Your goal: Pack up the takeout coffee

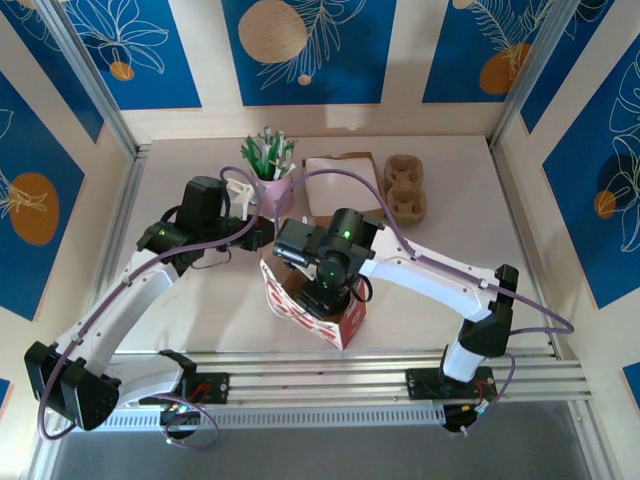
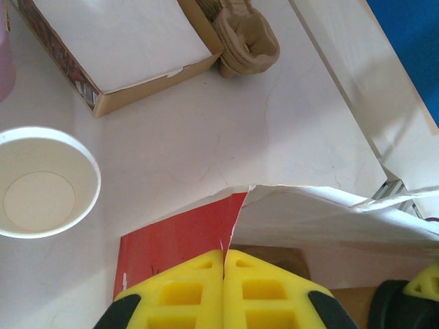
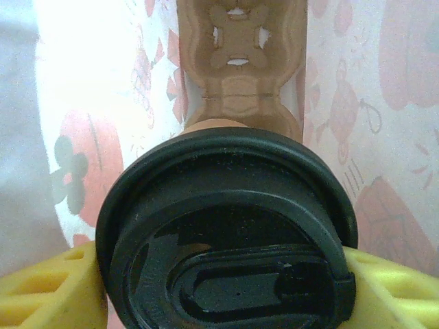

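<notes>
The takeout coffee (image 3: 226,226), a brown cup capped with a black lid, sits between the yellow fingers (image 3: 48,288) of my right gripper (image 3: 226,301), which is shut on it. It hangs inside a red-and-white paper bag (image 1: 345,322), above a brown pulp carrier (image 3: 240,68) lying on the bag's bottom. From above, the right gripper (image 1: 325,290) reaches down into the bag's mouth, and the cup is hidden under the wrist. My left gripper (image 2: 224,257) is shut on the bag's torn top edge (image 2: 236,205), holding that side up at the bag's far left corner (image 1: 268,262).
An empty lidless paper cup (image 2: 41,181) stands left of the bag. Behind the bag are a pink cup of green-and-white sticks (image 1: 270,175), a shallow cardboard box with white paper (image 1: 340,185) and a stack of pulp carriers (image 1: 405,187). Walls enclose three sides.
</notes>
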